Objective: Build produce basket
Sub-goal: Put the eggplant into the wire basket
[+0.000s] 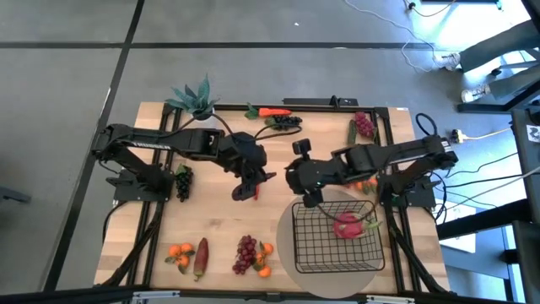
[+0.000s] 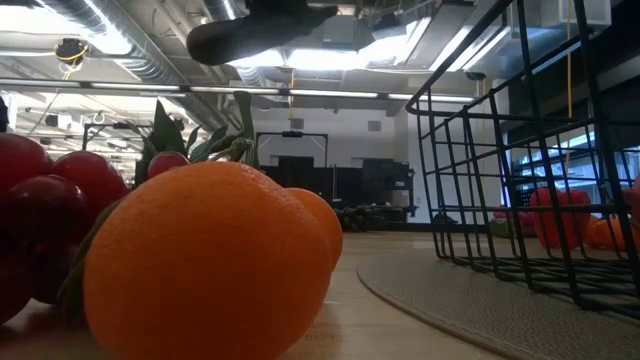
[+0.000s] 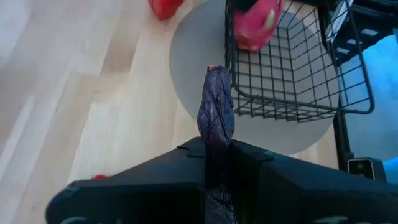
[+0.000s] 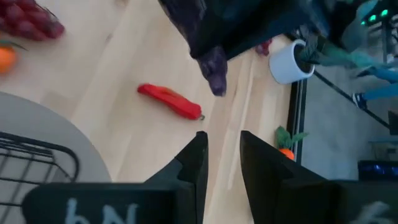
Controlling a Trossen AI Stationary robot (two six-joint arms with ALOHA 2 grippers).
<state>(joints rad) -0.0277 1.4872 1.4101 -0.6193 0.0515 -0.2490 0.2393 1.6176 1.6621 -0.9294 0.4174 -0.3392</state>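
Observation:
The black wire basket (image 1: 337, 241) stands on a round grey mat (image 1: 291, 253) at the near right, with a pink dragon fruit (image 1: 346, 225) inside. My left gripper (image 1: 256, 175) hovers at mid-table, shut on a dark purple wrinkled vegetable (image 3: 216, 106). A red pepper (image 4: 171, 101) lies on the wood under it. My right gripper (image 4: 224, 155) is open and empty, just left of the basket's far corner. Oranges (image 1: 180, 251), a reddish potato (image 1: 201, 257) and red grapes (image 1: 245, 253) lie near the near edge. My left gripper pinches the purple vegetable between its two fingers (image 3: 249, 165), the fingers lying across it. Its free end (image 4: 216, 78) sticks out past the fingertips and points to the right. It is lifted clear of the wood.
Along the far edge are a potted plant (image 1: 194, 97), a carrot (image 1: 270, 111), dark grapes (image 1: 287, 122), a green pepper (image 1: 352, 131) and red grapes (image 1: 364, 125). More dark grapes (image 1: 183, 181) lie at the left. An orange (image 2: 210, 265) fills the low view's foreground.

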